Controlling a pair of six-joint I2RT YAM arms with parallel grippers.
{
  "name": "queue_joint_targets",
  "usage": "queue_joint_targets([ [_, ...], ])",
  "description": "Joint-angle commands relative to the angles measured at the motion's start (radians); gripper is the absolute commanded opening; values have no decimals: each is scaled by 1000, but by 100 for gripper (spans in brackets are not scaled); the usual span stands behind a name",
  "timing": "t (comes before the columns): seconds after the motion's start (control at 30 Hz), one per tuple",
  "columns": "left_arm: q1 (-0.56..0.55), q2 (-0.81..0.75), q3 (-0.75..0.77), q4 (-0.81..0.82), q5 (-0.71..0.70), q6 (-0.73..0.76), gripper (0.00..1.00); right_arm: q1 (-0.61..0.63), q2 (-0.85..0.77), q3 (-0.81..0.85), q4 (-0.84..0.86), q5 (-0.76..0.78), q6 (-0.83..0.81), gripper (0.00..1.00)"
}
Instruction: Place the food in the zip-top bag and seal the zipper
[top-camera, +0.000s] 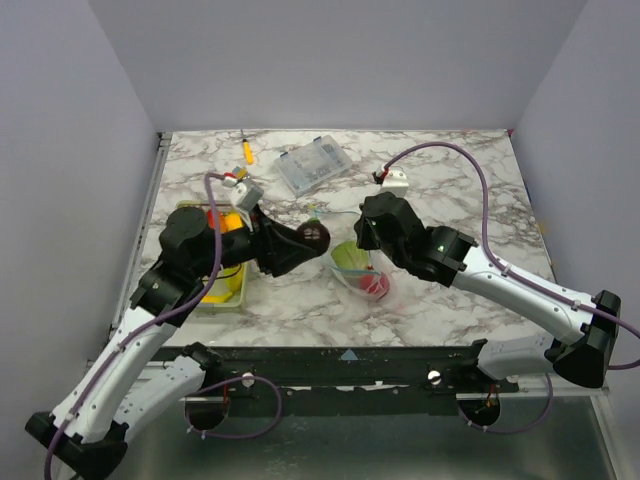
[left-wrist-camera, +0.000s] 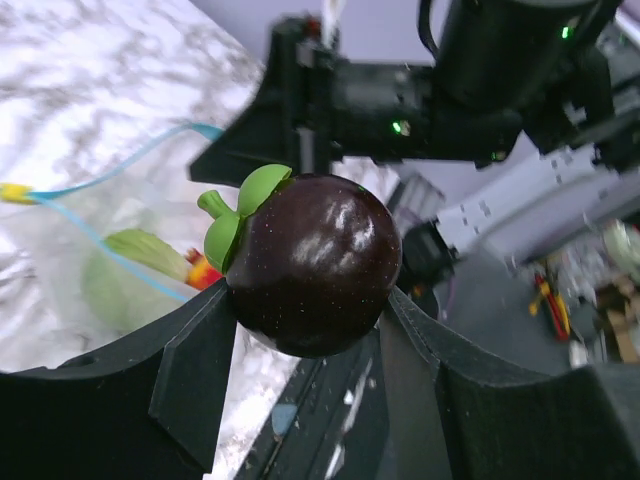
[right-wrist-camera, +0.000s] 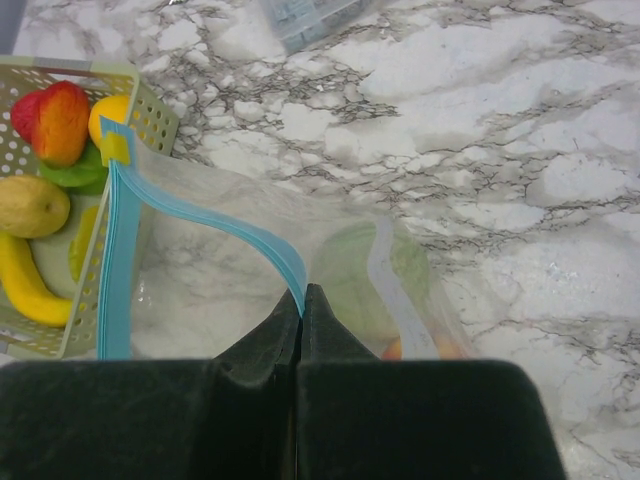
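Observation:
My left gripper (top-camera: 316, 236) is shut on a dark purple toy fruit with a green leafy top (left-wrist-camera: 312, 262), held above the table just left of the clear zip-top bag (top-camera: 362, 272). The bag holds a green food and a red food (top-camera: 376, 285). My right gripper (right-wrist-camera: 302, 292) is shut on the bag's light blue zipper strip (right-wrist-camera: 225, 222) and holds that edge up, so the mouth stands open toward the left. The zipper also shows in the left wrist view (left-wrist-camera: 110, 170). More food lies in a pale green basket (right-wrist-camera: 150, 112): a red-orange fruit (right-wrist-camera: 55, 120), a banana (right-wrist-camera: 22, 285).
The basket (top-camera: 222, 296) sits at the left under my left arm. A rigid clear compartment box (top-camera: 313, 165) and a small orange-handled tool (top-camera: 247, 150) lie at the back. Grey walls enclose the marble table.

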Motion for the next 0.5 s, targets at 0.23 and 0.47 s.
queue_joint_targets([
  [0.23,-196,317,211,-206,-224,160,0,-5,-5,42,34,-31,20,1],
  [0.47,-196,467,311,-321,-289,127,36,-6,-18,40,38,-38,22,1],
])
